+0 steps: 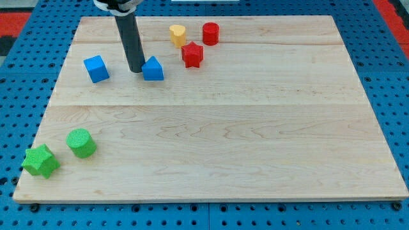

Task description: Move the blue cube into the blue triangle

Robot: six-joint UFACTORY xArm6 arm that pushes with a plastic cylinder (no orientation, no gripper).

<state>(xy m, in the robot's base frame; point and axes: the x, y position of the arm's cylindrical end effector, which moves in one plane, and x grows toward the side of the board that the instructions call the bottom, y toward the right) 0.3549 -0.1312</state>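
Blue cube (96,69) sitting far-left on the worktop (223,140), well short of target. Blue triangle (153,69) just right of it, separated by a gap. My tip (136,68) parked in that gap, right beside the triangle's left face, possibly touching; cannot tell for sure. No claw on this rig, only a bare rod, so nothing to spread or pinch.

Step in hand, by judgement: repositioning, not pushing. Tip on the wrong side of the cube for a rightward shove.

Next move calls for: backing clear of the triangle without nudging it, looping round the cube to its left face, then a straight push right until contact.

Elsewhere: yellow block (177,34), red cylinder (211,33), red star (192,55) far-centre; green cylinder (81,142), green star (40,161) near-left. All off the push line.
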